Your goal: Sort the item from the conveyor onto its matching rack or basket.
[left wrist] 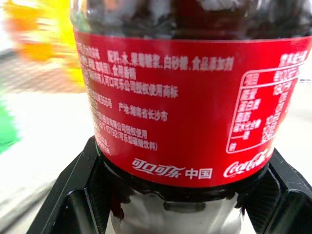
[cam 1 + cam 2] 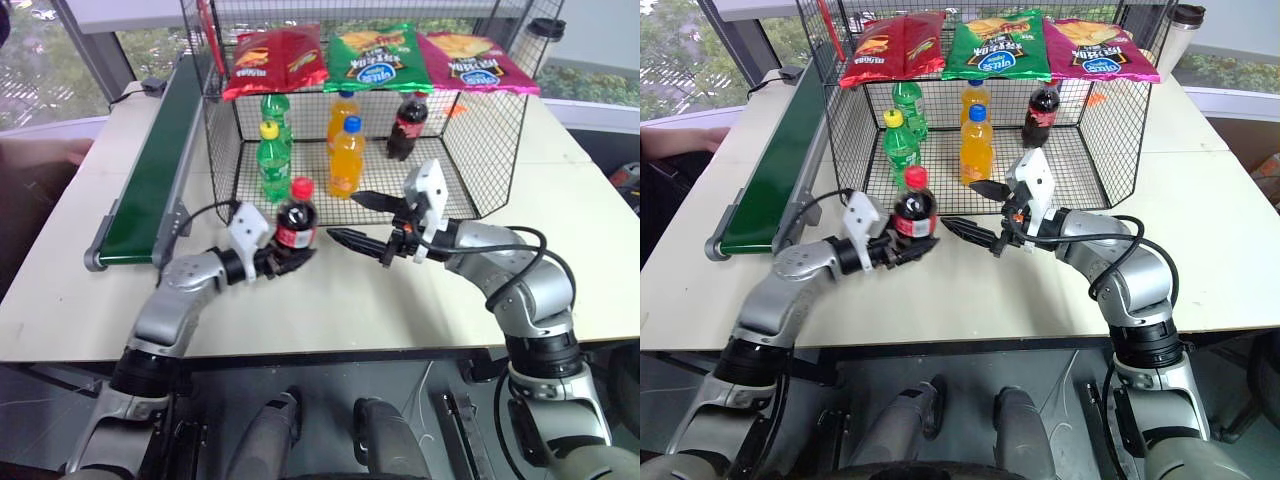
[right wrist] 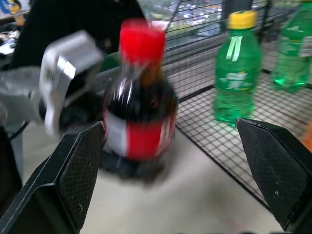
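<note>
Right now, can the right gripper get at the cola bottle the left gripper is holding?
Probably yes. The right gripper is open and faces the cola bottle, which the left gripper holds upright by its lower part. Only bare table lies between them.

Pale tabletop (image 2: 330, 300) joined from several tables, daylit; windows (image 2: 40, 70) behind with greenery outside, dark frame post (image 2: 100, 50); dark floor (image 2: 440, 410) below the front edge.
</note>
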{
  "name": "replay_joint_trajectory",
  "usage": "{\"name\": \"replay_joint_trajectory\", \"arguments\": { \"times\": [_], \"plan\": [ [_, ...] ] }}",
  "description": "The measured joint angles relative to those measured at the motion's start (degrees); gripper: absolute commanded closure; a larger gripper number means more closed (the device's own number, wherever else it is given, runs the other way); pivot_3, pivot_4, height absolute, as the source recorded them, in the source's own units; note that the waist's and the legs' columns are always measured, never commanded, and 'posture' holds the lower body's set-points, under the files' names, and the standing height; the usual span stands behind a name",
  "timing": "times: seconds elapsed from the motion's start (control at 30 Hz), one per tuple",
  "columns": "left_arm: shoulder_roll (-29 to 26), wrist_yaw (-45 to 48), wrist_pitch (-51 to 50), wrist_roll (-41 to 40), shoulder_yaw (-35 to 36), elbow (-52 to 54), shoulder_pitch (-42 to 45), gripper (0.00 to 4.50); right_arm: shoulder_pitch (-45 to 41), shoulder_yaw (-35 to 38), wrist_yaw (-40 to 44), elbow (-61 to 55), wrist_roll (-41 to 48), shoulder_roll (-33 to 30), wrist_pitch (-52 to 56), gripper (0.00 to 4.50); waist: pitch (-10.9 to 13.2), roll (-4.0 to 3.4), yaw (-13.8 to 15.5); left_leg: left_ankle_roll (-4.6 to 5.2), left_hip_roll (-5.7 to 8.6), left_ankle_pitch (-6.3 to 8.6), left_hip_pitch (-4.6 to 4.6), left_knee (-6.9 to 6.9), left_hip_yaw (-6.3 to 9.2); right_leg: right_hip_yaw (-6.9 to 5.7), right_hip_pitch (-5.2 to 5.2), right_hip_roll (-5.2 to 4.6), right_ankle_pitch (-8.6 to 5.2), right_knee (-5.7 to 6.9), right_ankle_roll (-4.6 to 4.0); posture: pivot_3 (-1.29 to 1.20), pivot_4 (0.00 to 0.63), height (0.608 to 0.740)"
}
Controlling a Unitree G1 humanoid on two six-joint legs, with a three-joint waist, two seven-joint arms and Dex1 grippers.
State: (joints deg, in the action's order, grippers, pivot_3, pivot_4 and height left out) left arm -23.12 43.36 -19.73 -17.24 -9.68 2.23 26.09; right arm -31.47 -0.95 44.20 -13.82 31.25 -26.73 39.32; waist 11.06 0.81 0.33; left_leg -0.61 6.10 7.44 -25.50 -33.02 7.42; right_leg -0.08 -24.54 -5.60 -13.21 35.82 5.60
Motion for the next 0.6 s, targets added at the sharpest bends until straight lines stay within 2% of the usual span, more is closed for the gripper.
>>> {"name": "replay_joint_trajectory", "arguments": {
  "times": [0.17,0.37,0.6],
  "plan": [
    [2.47,1.35,2.97,1.39,-0.90,-0.68,3.40,1.65,-0.51,0.42,-0.67,-0.81,1.51,-0.03,1.22,0.00,0.00,-0.01,-0.28,0.01,0.00,-0.01,0.04,-0.01,-0.02,0.00,0.03,0.00,0.00,0.04,0.00,0.00,0.150,0.738],
    [5.87,2.88,4.88,3.36,-3.65,-4.08,3.64,1.65,-1.17,0.42,-1.57,-1.39,2.11,-0.05,1.97,0.00,0.00,-0.01,-0.02,0.06,0.05,-0.04,0.02,-0.08,-0.03,0.00,0.06,0.02,0.00,0.03,0.01,0.00,0.150,0.738],
    [7.31,4.07,6.24,4.76,-5.15,-4.83,3.72,1.65,-2.12,0.81,-2.06,-1.93,3.30,-0.16,2.67,0.00,0.00,-0.01,0.01,0.10,0.05,-0.06,0.03,-0.08,-0.03,0.00,0.06,0.02,0.00,0.04,0.01,0.00,0.150,0.738]
  ]
}}
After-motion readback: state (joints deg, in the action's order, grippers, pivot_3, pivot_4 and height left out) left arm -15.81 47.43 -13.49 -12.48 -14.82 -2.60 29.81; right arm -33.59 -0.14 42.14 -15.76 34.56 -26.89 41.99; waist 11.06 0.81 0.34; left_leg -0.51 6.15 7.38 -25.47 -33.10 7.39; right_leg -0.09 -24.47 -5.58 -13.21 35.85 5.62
